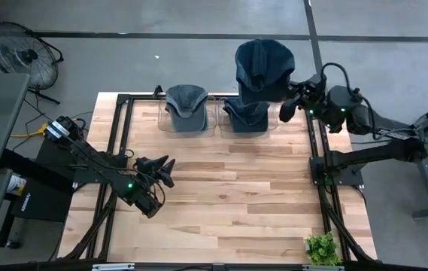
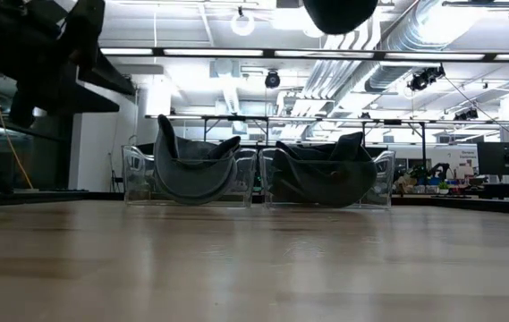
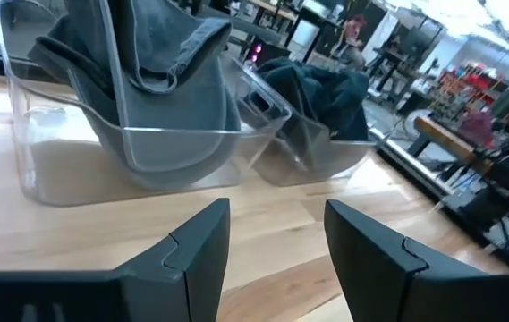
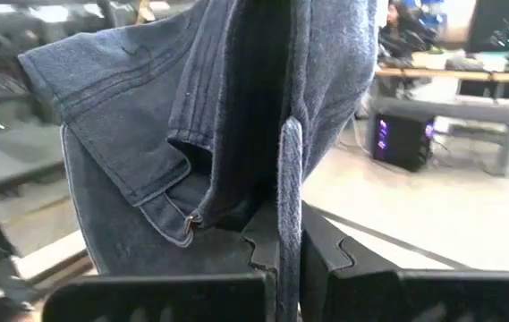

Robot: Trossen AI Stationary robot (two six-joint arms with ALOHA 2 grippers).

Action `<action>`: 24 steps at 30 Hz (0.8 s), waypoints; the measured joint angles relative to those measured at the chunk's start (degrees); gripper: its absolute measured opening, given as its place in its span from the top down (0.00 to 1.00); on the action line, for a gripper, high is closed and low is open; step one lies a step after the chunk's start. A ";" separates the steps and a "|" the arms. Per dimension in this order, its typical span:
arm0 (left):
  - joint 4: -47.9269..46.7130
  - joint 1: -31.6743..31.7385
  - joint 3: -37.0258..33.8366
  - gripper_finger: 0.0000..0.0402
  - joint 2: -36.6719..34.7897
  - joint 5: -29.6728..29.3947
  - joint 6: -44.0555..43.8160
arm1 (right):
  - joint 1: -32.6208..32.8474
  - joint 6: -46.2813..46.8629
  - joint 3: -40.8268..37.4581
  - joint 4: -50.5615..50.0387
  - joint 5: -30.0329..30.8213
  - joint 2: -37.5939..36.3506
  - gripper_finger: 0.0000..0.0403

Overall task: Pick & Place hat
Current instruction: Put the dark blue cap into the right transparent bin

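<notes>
The hat [image 4: 209, 134] hung right before the right wrist camera, pinched tight in the right tool [image 4: 290, 241]. It was high above the right bin [image 1: 247, 120], at twelve o'clock on the table [image 1: 221, 196]. The carrying step looked underway; next it needed lowering somewhere. The left tool [image 3: 276, 241] waited with fingers apart at nine o'clock.

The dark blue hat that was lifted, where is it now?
In the high view the dark blue hat hangs from the right pincer, above the right clear bin at the table's far edge.
</notes>
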 joint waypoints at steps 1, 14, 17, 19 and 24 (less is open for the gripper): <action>0.05 -0.29 0.02 0.55 -0.22 -0.49 0.00 | -1.13 0.42 -0.06 -0.76 -0.50 0.35 0.99; -4.60 -3.80 0.07 0.62 -2.75 -3.84 -0.37 | -12.39 4.57 -0.10 -4.21 -11.24 6.71 0.99; -4.99 -4.07 0.07 0.68 -2.75 -4.00 -0.44 | -14.53 4.83 -0.10 -4.84 -12.16 8.41 0.99; -5.00 -4.05 0.07 0.71 -2.75 -3.96 -1.25 | -16.32 6.15 -0.10 -6.63 -13.93 9.37 0.99; -4.66 -4.01 0.07 0.75 -2.73 -3.94 -1.44 | -17.87 8.05 -0.24 -11.61 -16.82 12.29 0.99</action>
